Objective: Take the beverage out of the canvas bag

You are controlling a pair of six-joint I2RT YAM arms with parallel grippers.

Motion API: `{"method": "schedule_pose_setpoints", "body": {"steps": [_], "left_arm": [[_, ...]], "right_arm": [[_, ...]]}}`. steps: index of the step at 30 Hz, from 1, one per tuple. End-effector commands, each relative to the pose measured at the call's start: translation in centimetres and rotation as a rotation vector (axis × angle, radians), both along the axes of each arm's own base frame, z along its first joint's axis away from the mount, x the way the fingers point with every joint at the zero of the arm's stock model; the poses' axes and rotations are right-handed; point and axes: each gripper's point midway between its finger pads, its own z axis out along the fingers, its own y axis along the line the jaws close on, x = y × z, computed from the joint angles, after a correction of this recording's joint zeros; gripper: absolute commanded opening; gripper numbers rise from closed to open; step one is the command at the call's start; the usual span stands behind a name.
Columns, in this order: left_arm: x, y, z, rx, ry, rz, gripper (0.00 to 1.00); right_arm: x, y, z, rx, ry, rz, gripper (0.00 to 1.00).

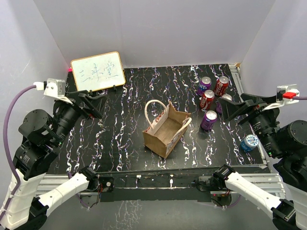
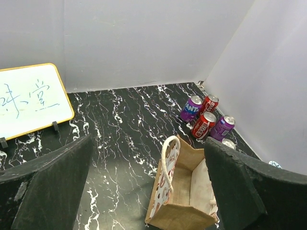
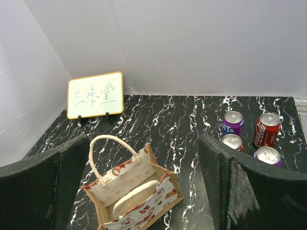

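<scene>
Left tool (image 1: 98,105) and right tool (image 1: 224,110): both spread wide, holding nothing, parked off to either side of the bench (image 1: 120,139) and clear of the work.

Canvas bag (image 1: 159,143) stands upright mid-bench, mouth open, one handle up and one flopped over the rim. Top and left wrist views look into it: pale lining, no can visible. The near inside corner is partly hidden, so not fully certain.

Drinks outside the bag:
- purple can (image 1: 209,120) just beside the bag's right side
- red can (image 1: 206,99), Fanta can (image 1: 204,85) and Coke can (image 1: 221,85) clustered behind it
- a silver-topped can (image 1: 226,97) partly behind the right tool
- blue can (image 1: 249,142) near the right edge

Whiteboard (image 1: 97,71) at back left, irrelevant.

Read: removal looks done, with nothing apparent left inside. If a can is hiding in that corner, one more reach in is needed.
</scene>
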Motion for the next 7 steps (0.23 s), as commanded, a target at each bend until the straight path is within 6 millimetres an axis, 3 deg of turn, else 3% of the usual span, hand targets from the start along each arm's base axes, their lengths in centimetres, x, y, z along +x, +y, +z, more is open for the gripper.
{"method": "schedule_pose_setpoints", "body": {"steps": [1, 7], "left_arm": [[0.25, 0.24, -0.29, 0.017, -0.001, 0.016, 0.97], [0.36, 0.15, -0.67, 0.017, 0.000, 0.016, 0.97]], "right_arm": [[-0.17, -0.46, 1.85, 0.046, -0.039, -0.017, 0.98], [-0.12, 0.06, 1.69, 0.020, -0.030, 0.007, 0.98]]}}
